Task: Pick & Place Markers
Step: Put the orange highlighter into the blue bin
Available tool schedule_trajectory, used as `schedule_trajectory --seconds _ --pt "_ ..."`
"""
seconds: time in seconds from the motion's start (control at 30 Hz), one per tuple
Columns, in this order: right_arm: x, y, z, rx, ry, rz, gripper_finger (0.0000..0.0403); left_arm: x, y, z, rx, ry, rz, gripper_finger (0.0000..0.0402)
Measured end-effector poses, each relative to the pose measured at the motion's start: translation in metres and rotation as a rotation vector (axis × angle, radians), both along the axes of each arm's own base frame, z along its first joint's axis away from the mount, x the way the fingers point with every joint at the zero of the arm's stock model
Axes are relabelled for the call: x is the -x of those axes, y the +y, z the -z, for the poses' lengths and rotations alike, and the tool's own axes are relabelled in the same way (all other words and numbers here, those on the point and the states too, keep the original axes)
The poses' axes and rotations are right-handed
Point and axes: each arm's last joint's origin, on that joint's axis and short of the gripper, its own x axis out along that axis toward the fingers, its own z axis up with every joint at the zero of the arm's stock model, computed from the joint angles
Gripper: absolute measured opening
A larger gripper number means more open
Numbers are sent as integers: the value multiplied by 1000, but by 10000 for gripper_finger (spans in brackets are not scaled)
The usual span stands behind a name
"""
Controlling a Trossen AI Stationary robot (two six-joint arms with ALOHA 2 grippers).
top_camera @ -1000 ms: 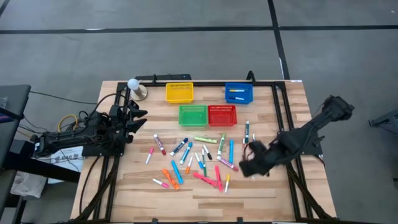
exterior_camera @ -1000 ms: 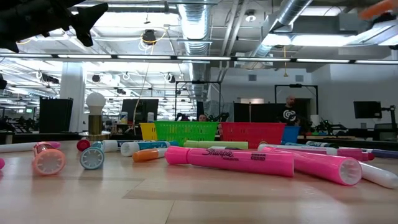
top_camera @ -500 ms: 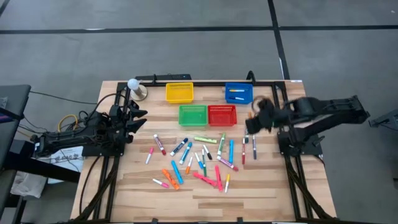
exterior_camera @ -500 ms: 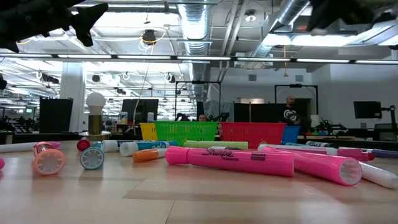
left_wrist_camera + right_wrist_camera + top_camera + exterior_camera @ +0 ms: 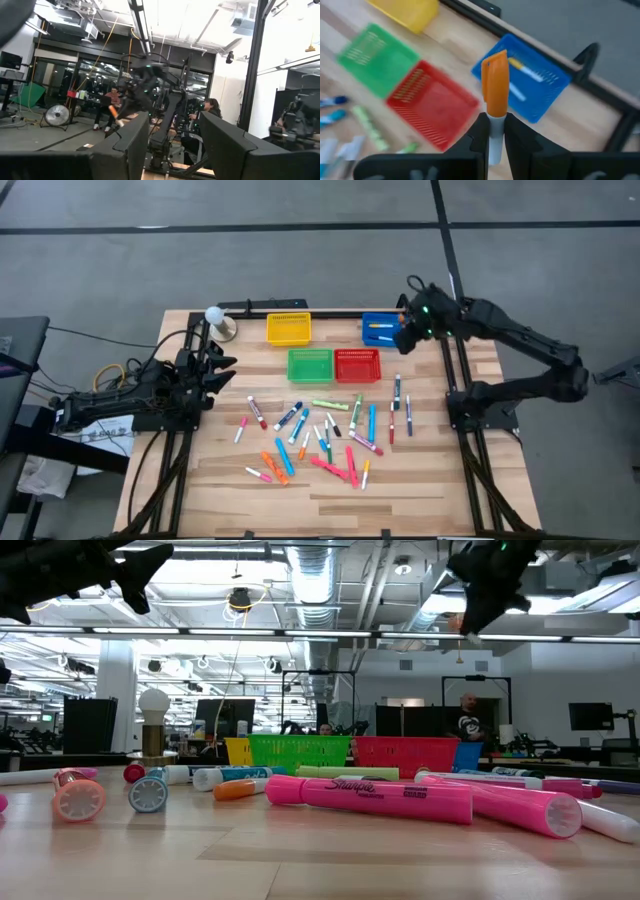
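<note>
Pinching an orange-capped marker above the blue basket, the right gripper is nearly closed. Left gripper waits spread. Four baskets; two markers inside blue.

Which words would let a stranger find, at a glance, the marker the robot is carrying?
Start at the blue basket at the table's far right. The right gripper hangs by its right edge, shut on an orange-capped marker. Every other marker lies on the wood or in a basket; this one alone is up in the air.
</note>
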Motion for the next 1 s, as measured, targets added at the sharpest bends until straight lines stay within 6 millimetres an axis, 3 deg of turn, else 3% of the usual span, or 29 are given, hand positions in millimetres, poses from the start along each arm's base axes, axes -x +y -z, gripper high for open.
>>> schedule_trajectory --seconds 0.57,0.8,1.0 --pt "-49 -119 51 61 496 -332 36 0 0 0 0 0 0 176" --pt "-70 -148 76 41 594 -470 35 0 0 0 0 1 -1 176" --pt "-82 -159 96 1 645 -544 37 0 0 0 0 1 0 176"
